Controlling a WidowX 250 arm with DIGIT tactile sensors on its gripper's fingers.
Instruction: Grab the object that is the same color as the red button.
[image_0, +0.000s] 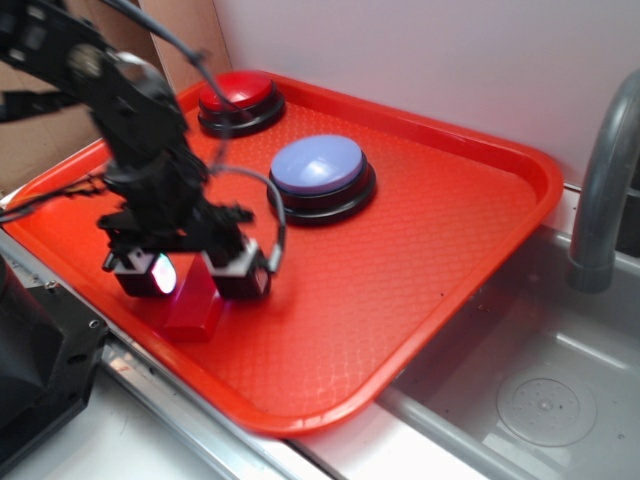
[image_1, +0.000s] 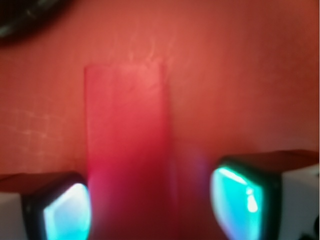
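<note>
Red tray (image_0: 480, 200) holds block (image_1: 127, 145) between spread pincer (image_1: 150, 210) fingers.

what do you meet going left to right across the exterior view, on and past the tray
tool over the red block → red button → lavender-blue button → tray's right rim → grey faucet

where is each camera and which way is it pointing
exterior: off to the side and above, looking down across the red tray with both buttons; shows the arm and gripper.
wrist: on the arm, looking straight down at the red block; only the two fingers show, jaws open.
shared: the red block, the gripper and the tray.
</note>
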